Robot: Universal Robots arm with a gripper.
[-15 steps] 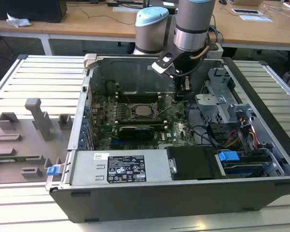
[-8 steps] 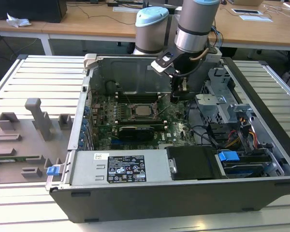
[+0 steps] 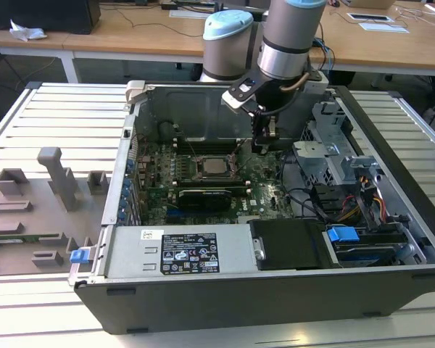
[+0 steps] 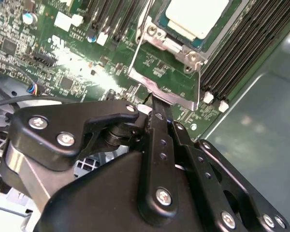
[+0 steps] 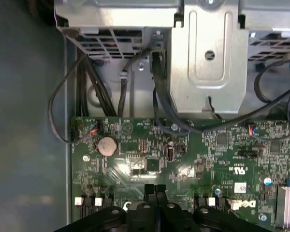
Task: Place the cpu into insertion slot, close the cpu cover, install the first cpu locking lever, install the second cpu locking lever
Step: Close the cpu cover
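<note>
Now cpu lies flat in insertion slot.

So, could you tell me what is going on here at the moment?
A robot arm is working inside an open computer case. The cpu lies in the slot. The claw, shut with nothing in it, hangs low over the board, its tip by the metal frame at the socket's edge. Whether the cpu is locked down I cannot tell.

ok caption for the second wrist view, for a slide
Shut hand at the edge of the socket frame, cpu seated inside, memory slots alongside.
</note>
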